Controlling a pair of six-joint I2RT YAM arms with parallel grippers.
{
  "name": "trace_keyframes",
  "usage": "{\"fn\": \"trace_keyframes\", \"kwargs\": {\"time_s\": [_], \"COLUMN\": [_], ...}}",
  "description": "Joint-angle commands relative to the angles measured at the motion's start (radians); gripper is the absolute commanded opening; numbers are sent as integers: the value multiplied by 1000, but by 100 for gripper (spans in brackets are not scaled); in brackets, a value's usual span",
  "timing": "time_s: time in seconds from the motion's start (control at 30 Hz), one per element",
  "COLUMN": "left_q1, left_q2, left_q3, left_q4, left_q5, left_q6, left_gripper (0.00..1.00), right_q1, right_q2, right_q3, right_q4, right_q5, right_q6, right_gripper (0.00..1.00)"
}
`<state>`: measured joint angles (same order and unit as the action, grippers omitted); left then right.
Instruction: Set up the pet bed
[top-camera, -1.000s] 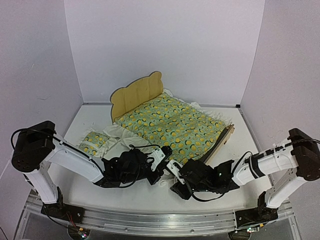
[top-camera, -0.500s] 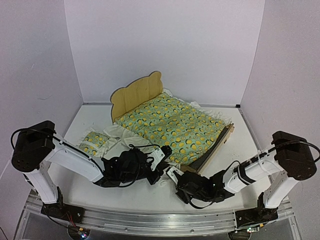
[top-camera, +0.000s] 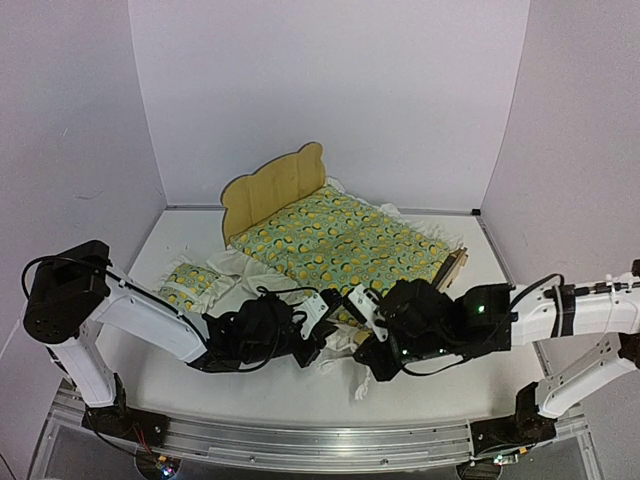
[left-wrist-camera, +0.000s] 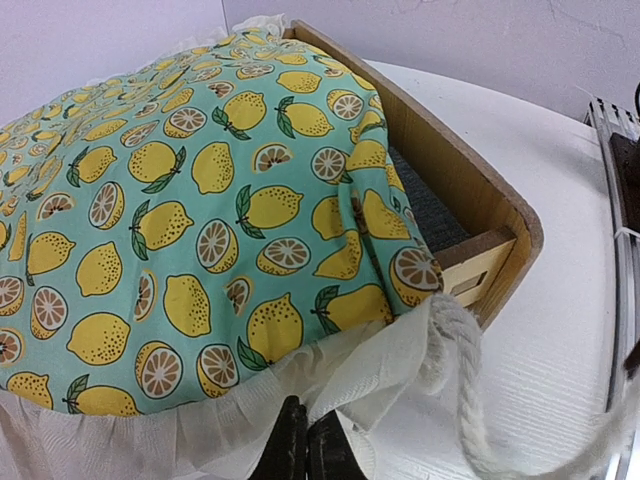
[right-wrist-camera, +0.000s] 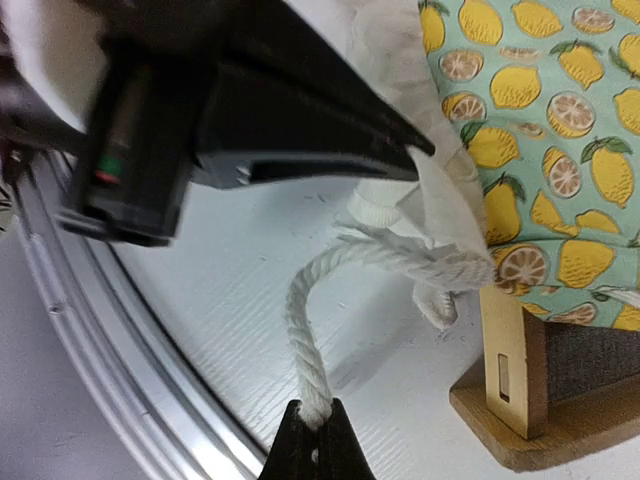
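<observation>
Rope (right-wrist-camera: 298, 335) in right claw (right-wrist-camera: 312, 430); quilt ruffle (left-wrist-camera: 150, 440) (white) in left claw (left-wrist-camera: 305, 447).

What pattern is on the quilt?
Yellow lemons and lemon slices on mint green; the quilt shows best in the left wrist view.

The lemon-print quilt (left-wrist-camera: 200, 200) hid most of the pet bed (left-wrist-camera: 470, 170) and its grey base panel (left-wrist-camera: 430, 205), the white rope (left-wrist-camera: 462, 390) ran off the left wrist view, and the left gripper (left-wrist-camera: 305, 450) loomed blurred across the right wrist view.

Right hand (right-wrist-camera: 312, 418) swung up to the pet bed (right-wrist-camera: 512, 372) foot corner, closed onto white rope (right-wrist-camera: 303, 340)
</observation>
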<state>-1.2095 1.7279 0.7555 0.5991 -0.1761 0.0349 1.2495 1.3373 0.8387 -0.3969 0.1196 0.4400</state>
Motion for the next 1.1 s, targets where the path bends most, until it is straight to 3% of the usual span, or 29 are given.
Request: {"fn": "trace_keyframes", "kwargs": {"time_s": [0.0, 0.3, 0.6, 1.07], "left_q1": [13, 16, 45, 76], "left_q2": [-56, -76, -75, -55], "left_q3": [49, 93, 146, 180], "left_q4": [-10, -66, -97, -139], "left_q5": [-22, -123, -218, -236], "left_q6": [-26, -65, -62, -61], "left_gripper": [0, 0, 0, 0], "right_q1": [-54, -97, -146, -237], "right_q2": [-32, 96, 106, 175], "right_q3": [160, 440, 455, 280], "right_q4": [-233, -420, -453, -41], "right_q5": [-100, 165, 260, 28], "right_q6": [34, -197, -324, -281], "right_gripper": [0, 0, 0, 0]}}
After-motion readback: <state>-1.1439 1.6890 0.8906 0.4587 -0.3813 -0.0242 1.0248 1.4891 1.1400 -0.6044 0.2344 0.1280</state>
